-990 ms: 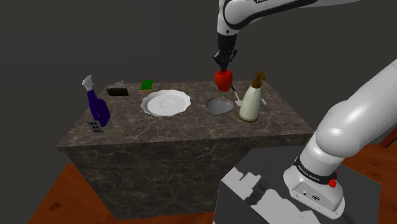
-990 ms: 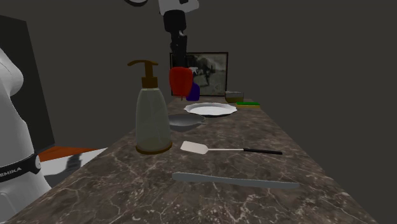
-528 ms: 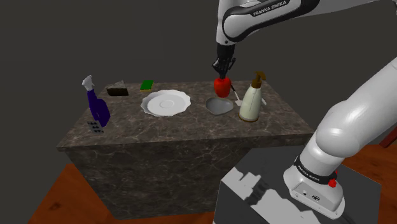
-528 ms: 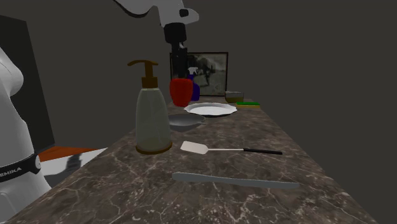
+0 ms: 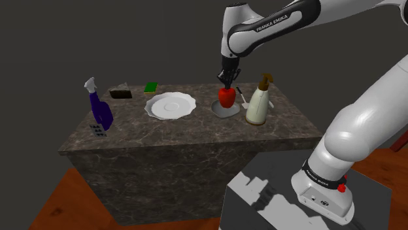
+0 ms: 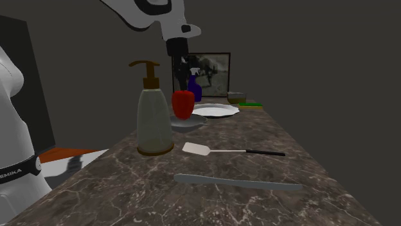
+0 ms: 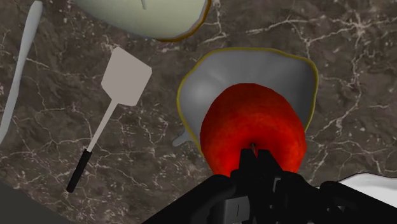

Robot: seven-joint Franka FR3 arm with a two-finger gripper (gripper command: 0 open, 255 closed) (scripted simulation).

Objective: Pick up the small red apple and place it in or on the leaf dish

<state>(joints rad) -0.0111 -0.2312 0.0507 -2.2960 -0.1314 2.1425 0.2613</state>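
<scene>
FRANKA EMIKA arm (apple over dish)

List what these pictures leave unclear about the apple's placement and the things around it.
Contact between red apple and leaf dish: wrist view, the apple covers the dish's middle.
Dish's side by the soap bottle: second exterior view, the bottle hides it.
The pale flat utensil: wrist view, cut off by the picture's edge.
</scene>
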